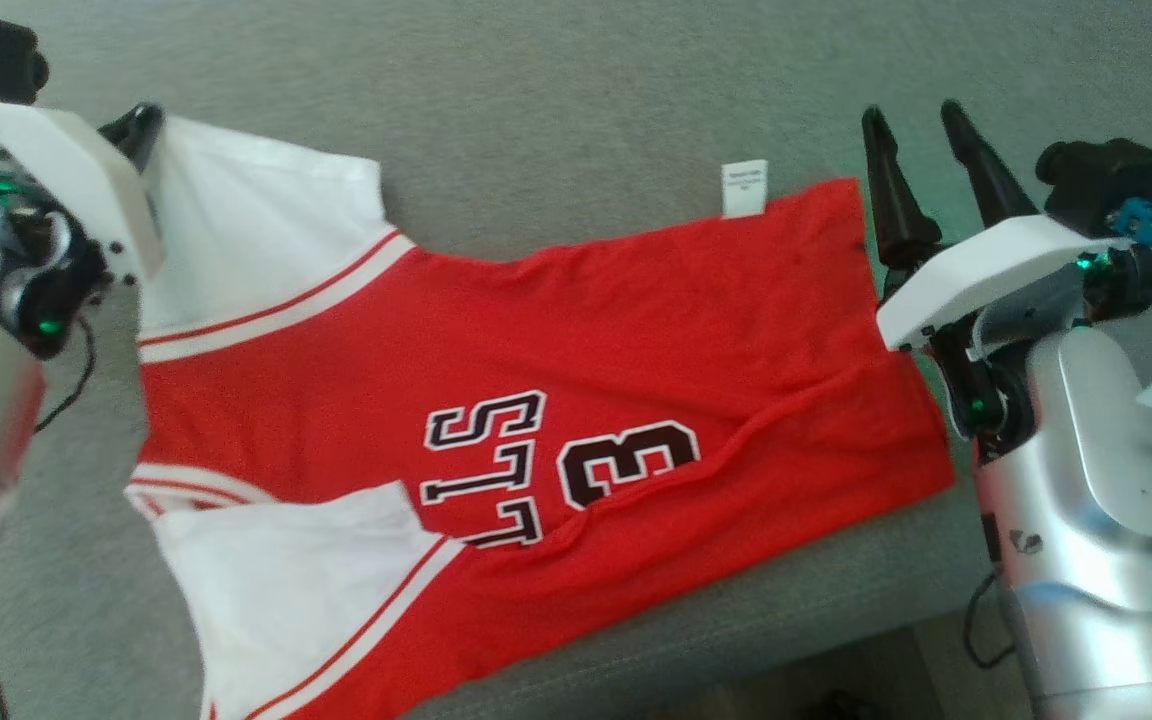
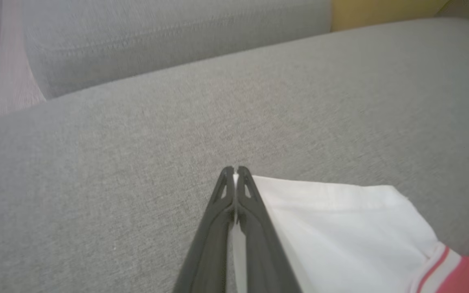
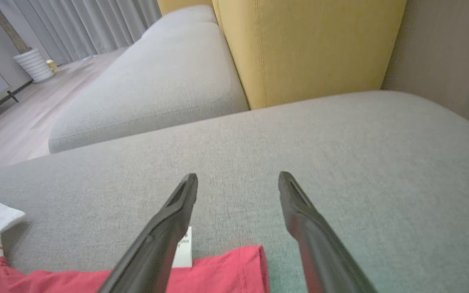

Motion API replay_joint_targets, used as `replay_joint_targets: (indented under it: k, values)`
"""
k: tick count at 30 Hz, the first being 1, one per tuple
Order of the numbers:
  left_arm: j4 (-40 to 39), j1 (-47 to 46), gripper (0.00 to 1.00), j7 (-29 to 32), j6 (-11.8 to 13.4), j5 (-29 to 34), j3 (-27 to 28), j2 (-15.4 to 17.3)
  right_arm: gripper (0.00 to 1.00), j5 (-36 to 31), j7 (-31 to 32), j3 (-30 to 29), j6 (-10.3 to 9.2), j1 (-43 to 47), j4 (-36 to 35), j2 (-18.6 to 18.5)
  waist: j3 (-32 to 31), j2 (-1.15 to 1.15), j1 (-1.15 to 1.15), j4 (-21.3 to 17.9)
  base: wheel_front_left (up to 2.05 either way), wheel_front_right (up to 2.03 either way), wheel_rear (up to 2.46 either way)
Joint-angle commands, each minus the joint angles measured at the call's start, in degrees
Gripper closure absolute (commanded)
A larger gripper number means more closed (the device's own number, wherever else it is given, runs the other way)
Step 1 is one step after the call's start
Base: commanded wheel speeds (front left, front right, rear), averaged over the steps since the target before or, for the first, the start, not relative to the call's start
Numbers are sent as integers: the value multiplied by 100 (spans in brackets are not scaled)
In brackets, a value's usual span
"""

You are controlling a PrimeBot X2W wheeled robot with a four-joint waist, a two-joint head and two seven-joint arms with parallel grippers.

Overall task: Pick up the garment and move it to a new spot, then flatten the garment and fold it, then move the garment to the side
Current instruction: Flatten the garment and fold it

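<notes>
A red garment lay flat on a grey sofa cushion. The left gripper had jaws pinching its white sleeve; the right gripper had jaws spread beside its hem.

The head view looks steeply down on the grey cushion; both wrist views skim low across it, each catching the far edge of the garment.

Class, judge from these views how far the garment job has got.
Done: the jersey lies flat on the grey cushion, its near side and sleeve folded in over the front. In hand: the left pincer is shut on its white sleeve; the right pincer stands open by the hem. Left: finishing the folding, then moving it aside.
</notes>
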Motion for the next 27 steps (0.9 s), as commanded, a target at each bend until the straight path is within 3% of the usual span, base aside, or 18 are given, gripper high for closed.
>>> replay_joint_targets:
  k: [1, 9, 14, 22, 23, 24, 25, 27]
  values:
    - [-167, -201, 100, -132, 21, -14, 253, 215, 0, 7, 82, 46, 19, -113, -116, -12, -128, 0, 0, 180, 0, 0, 0]
    - [-870, 471, 100, -561, 16, -308, 269, 3, 0, 69, 975, -6, 19, -113, 548, -561, -348, 0, 0, 785, 0, 0, 0]
    - [-1452, 876, 100, -567, 137, -407, 263, 13, 0, 88, 1336, -44, 19, -168, 996, -872, -376, 0, 0, 1005, 0, 0, 0]
    - [-2089, 1290, 100, -494, 389, -497, 301, 176, 0, 234, 1553, 43, 19, -241, 1453, -992, -425, 0, 0, 1112, 0, 0, 0]
    - [-2143, 1324, 100, -485, 417, -507, 308, 196, 33, 274, 1578, 83, 19, -245, 1489, -993, -431, 0, 0, 1115, 0, 0, 0]
    - [-2191, 1355, 100, -479, 447, -517, 317, 214, 79, 305, 1574, 115, 19, -250, 1510, -1004, -436, 0, 0, 1117, 0, 0, 0]
    - [-2237, 1383, 100, -477, 476, -528, 330, 230, 100, 326, 1538, 132, 19, -257, 1525, -1019, -438, 0, 0, 1118, 0, 0, 0]
    - [-2315, 1425, 100, -487, 531, -539, 360, 274, 100, 335, 1425, 139, 19, -285, 1561, -1054, -443, 0, 0, 1119, 0, 0, 0]
